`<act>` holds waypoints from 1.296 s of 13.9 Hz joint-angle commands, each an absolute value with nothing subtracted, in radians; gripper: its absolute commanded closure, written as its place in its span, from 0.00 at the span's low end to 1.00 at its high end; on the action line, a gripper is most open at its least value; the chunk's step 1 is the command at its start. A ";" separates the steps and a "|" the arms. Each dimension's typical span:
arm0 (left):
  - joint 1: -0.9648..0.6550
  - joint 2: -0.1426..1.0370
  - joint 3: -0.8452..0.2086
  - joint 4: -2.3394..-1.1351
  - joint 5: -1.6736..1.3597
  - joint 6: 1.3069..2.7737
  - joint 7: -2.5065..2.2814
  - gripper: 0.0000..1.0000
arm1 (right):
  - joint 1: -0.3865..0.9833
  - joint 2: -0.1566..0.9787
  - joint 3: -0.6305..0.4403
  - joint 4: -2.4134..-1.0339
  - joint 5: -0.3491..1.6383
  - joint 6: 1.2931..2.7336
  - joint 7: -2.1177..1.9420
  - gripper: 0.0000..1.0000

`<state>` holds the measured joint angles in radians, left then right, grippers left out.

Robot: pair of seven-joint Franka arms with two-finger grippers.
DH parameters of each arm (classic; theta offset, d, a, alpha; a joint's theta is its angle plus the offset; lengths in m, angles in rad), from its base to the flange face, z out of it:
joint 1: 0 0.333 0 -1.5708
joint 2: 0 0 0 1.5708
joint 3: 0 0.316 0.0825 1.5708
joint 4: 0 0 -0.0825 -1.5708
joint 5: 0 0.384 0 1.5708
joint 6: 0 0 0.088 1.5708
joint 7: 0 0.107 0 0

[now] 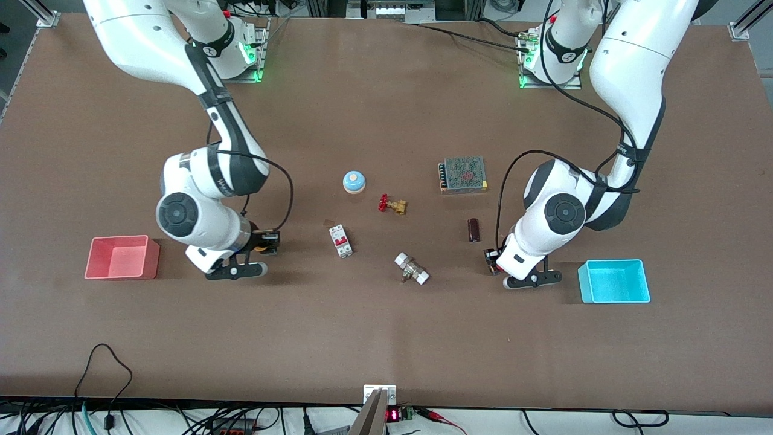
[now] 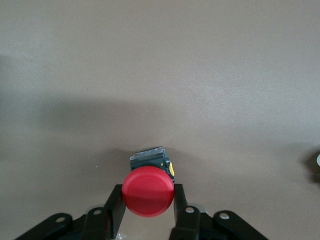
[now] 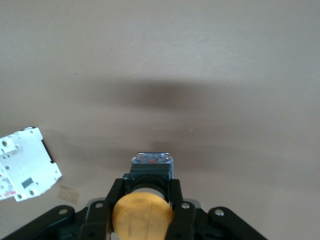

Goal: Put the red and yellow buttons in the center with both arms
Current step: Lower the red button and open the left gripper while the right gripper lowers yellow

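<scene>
My left gripper is letting go of the red button. It still has the button's black body between its fingers, low over bare brown tabletop between the cluster of parts and the cyan bin. My right gripper is shut on the orange-yellow button, fingers on its black body. It is low over the tabletop between the pink bin and the white breaker. In the front view only a sliver of each button shows, red and yellow.
A pink bin is at the right arm's end and a cyan bin at the left arm's end. The middle holds a blue dome, a red-handled valve, a white breaker, a metal fitting, a dark brown part and a mesh box.
</scene>
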<state>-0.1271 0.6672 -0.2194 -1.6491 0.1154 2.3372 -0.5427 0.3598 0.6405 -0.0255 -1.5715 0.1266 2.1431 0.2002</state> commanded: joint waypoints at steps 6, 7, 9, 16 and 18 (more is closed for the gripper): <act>-0.098 0.571 -0.198 -1.638 0.137 2.326 -0.540 0.00 | 0.434 0.724 -0.034 -1.572 0.132 2.252 0.348 0.70; -0.085 0.545 -0.198 -1.638 0.138 2.309 -0.540 0.00 | 0.434 0.726 -0.034 -1.572 0.130 2.252 0.348 0.70; -0.057 0.488 -0.199 -1.637 0.137 2.246 -0.474 0.00 | 0.434 0.729 -0.034 -1.572 0.133 2.252 0.348 0.36; 0.066 0.283 -0.202 -1.637 0.137 2.020 -0.214 0.00 | 0.422 0.595 -0.048 -1.560 0.129 2.194 0.339 0.00; 0.087 0.238 -0.204 -1.635 0.133 1.985 -0.175 0.00 | 0.425 0.519 -0.089 -1.559 0.127 2.140 0.339 0.00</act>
<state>0.0680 0.2948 -0.1964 -1.6138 0.1166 2.0189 -0.2221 0.4249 0.6110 -0.0609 -1.5345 0.1265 2.1962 0.3346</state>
